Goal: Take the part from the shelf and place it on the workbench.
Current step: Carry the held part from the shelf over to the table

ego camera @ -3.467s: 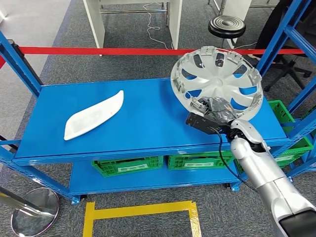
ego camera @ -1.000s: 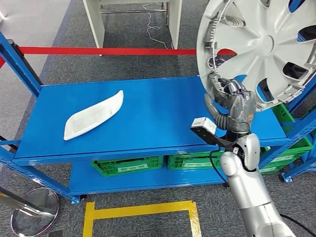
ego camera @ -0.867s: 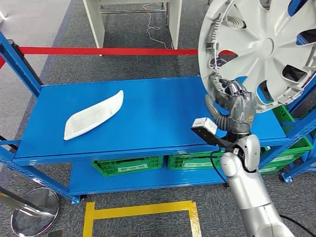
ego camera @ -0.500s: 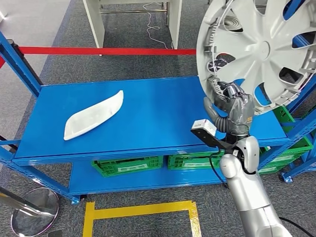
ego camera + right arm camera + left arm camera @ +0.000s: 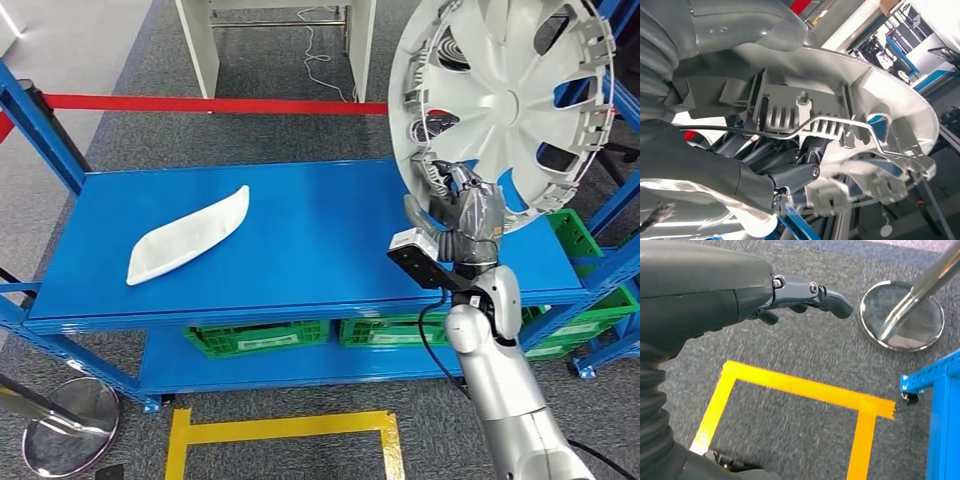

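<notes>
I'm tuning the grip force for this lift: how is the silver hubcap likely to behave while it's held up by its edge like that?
The hubcap probably stays stiff: held at its rim by the right hand, it shows no sag. It looks light for its size, being thin, with open gaps between spokes. Gripped low at one edge with most of the disc above, it may tend to swing or pivot, and the thin clips along the rim look breakable.

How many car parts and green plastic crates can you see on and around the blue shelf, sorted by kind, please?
Round silver plastic hubcap, held up by the right hand: 1
Long white curved trim part lying on the blue shelf: 1
Green plastic crates on the lower level: 3
Total: 5
</notes>
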